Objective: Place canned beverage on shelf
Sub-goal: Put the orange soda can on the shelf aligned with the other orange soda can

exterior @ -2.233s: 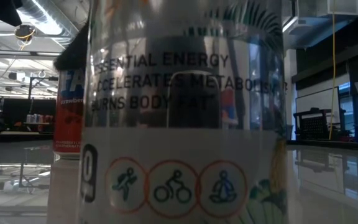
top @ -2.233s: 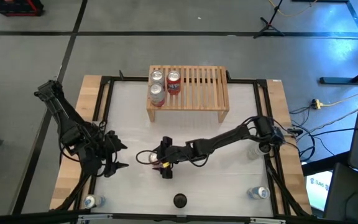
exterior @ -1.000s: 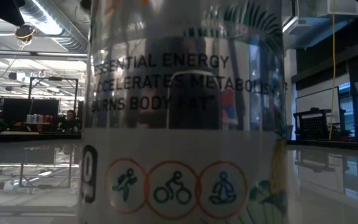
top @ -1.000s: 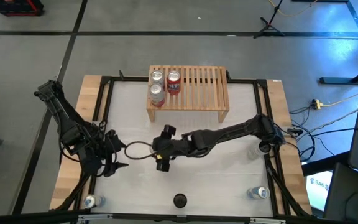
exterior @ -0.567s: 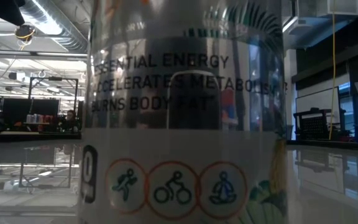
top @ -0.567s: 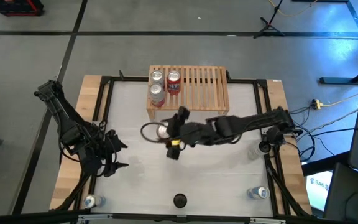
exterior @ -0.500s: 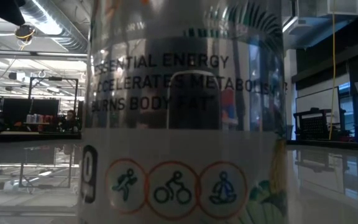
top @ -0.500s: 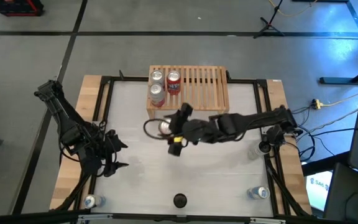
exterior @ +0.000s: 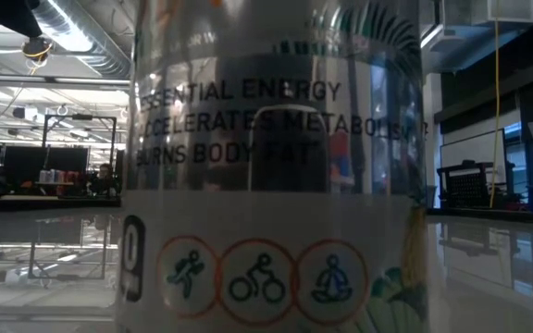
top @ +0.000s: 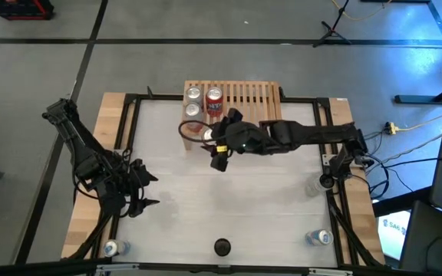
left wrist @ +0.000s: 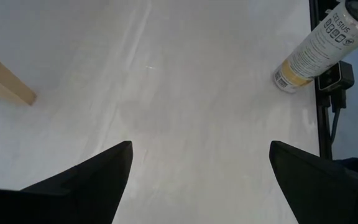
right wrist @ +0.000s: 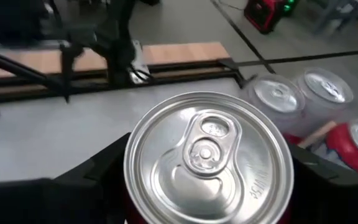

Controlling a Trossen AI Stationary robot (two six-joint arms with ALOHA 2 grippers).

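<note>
My right gripper [right wrist: 207,186] clamps an upright can [right wrist: 208,158]; the shelf [top: 252,95] lies just ahead, three cans [right wrist: 278,99] alongside.

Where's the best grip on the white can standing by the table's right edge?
Take the white can across its round body, mid-height, from the side. It stands upright on the table, so the curved wall faces sideways, likely suiting fingers straddling it. The open left gripper waits at the table's left.
</note>
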